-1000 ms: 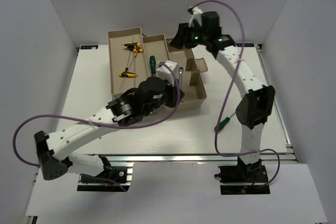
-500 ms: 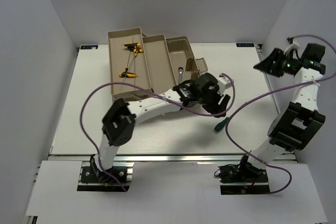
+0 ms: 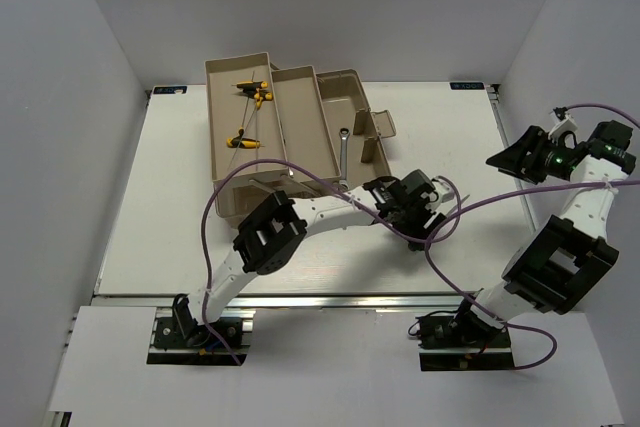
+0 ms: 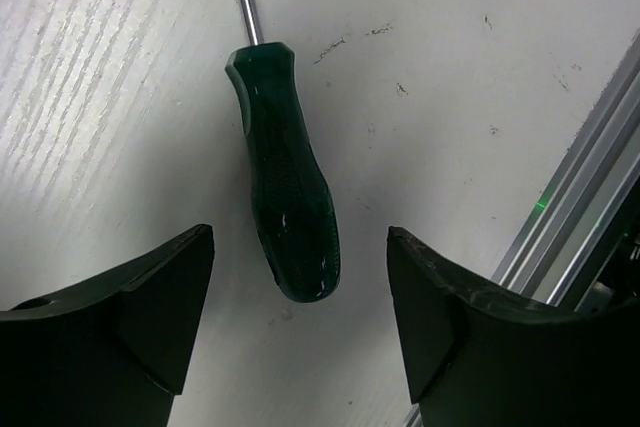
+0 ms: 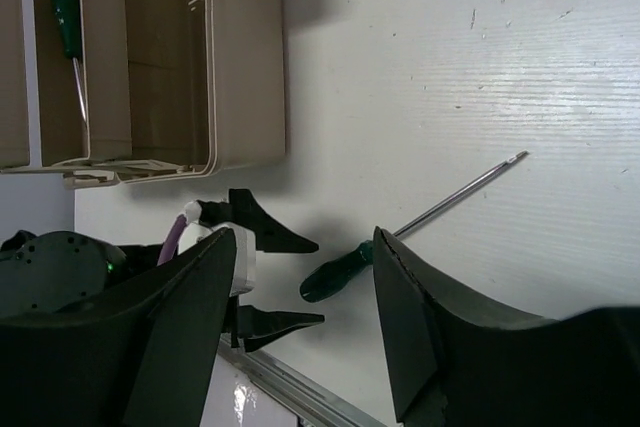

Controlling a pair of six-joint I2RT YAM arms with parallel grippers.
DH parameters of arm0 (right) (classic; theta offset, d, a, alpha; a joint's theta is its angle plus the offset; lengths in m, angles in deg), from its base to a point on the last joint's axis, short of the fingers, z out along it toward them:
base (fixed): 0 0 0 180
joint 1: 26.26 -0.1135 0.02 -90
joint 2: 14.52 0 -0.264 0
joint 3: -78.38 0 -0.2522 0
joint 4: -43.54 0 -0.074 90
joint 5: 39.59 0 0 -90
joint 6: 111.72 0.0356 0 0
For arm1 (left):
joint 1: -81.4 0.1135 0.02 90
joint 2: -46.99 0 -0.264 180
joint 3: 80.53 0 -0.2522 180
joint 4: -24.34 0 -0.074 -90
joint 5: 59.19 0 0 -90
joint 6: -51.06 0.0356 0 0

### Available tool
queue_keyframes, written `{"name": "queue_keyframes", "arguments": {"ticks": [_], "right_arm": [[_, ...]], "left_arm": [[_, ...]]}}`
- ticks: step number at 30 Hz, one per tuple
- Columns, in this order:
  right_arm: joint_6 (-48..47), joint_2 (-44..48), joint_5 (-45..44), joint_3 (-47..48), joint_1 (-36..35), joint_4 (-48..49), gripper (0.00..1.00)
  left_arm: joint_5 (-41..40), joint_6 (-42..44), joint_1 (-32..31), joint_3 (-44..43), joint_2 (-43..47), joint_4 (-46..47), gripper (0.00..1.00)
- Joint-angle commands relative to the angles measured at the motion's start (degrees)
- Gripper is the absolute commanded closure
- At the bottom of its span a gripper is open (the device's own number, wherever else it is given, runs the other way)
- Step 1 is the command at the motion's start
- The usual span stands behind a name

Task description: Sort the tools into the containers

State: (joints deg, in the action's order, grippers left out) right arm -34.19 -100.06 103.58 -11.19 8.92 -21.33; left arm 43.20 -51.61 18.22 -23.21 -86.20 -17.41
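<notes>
Two screwdrivers: table screwdriver [image 4: 285,207] between the parted left gripper [image 4: 300,247]; tray screwdriver [image 5: 65,5]; one wrench [image 3: 343,142]; right gripper [image 3: 497,159] parted, empty (hex keys [image 3: 250,95] uncountable).

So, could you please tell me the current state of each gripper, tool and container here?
left gripper, open, straddling the handle without touching it.
right gripper, open, empty.
table screwdriver, lying flat, ungripped.
second screwdriver, lying in a beige tray.
wrench, lying in the toolbox.
hex keys, lying in the leftmost tray.
toolbox, open, trays fanned out.
</notes>
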Motion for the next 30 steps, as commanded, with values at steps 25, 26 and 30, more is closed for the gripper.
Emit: {"name": "queue_keyframes", "arguments": {"ticks": [25,26,30], "right_arm": [[-2.4,1.6,3.7,-2.3,0.0,-2.1,0.48],[-2.6,1.7,4.4,-2.4,0.1,-2.0,0.56],[-4.0,1.4,7.0,-2.1,0.1,-3.2,1.00]], "left_arm": [[-14.6,-2.4,0.8,-8.1,7.0,0.7,1.00],[-10.2,-4.1,1.9,-9.4,7.3,0.5,1.00],[-6.6,-6.5,5.6,-16.7,8.1,-1.3,1.00]]}}
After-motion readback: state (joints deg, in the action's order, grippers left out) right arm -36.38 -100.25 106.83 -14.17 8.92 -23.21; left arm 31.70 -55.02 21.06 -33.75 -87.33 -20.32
